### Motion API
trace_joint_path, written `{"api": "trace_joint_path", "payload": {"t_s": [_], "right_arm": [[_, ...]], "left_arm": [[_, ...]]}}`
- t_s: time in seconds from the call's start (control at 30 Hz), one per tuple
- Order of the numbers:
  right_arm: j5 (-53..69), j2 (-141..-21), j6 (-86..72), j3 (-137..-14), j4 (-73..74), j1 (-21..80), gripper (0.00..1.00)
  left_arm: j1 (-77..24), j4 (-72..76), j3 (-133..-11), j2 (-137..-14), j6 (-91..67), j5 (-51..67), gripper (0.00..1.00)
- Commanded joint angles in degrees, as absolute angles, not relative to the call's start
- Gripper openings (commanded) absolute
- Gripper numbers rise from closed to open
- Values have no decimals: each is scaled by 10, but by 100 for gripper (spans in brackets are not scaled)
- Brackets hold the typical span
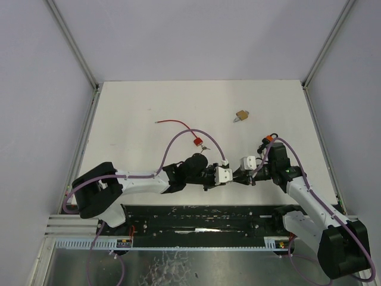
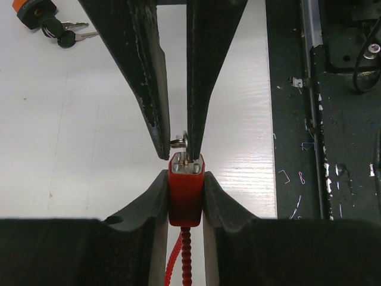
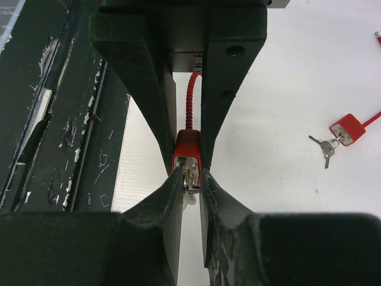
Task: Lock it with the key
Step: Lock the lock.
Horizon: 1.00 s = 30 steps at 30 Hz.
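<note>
Red box-shaped padlock [image 2: 186,199] clenched in left hand [image 2: 186,179]; right hand [image 3: 190,174] pinches its inserted silver key [image 3: 190,189]; turning likely comes next.

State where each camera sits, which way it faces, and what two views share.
Top external: above and behind, looking down at the table; left arm and right arm show.
Left wrist: on its arm, looking along left pincer clamping the red lock.
Right wrist: likewise, along right pincer pinching the key.
Shared: both wrist views show lock, key.

The padlock [image 2: 186,196] is red, its key [image 2: 180,142] silver, the table [image 2: 89,149] white.
</note>
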<state>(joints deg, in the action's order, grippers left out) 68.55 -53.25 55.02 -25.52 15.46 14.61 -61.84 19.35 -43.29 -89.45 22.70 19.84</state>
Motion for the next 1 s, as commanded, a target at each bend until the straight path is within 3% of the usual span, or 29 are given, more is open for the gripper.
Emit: {"api": "trace_joint_path", "payload": {"t_s": [0.0, 0.2, 0.53, 0.63, 0.97], "right_arm": [[682, -528, 549, -252, 134, 151, 23], [656, -530, 557, -251, 132, 157, 22], [724, -499, 495, -265, 125, 157, 34], [692, -485, 441, -233, 46, 157, 34], [652, -507, 459, -230, 50, 160, 31]], "left_arm": [[-622, 216, -454, -897, 219, 188, 0], [-622, 215, -454, -894, 216, 184, 0], [-622, 210, -454, -894, 210, 168, 0], [-622, 211, -457, -895, 201, 166, 0], [-622, 205, -469, -896, 185, 166, 0]]}}
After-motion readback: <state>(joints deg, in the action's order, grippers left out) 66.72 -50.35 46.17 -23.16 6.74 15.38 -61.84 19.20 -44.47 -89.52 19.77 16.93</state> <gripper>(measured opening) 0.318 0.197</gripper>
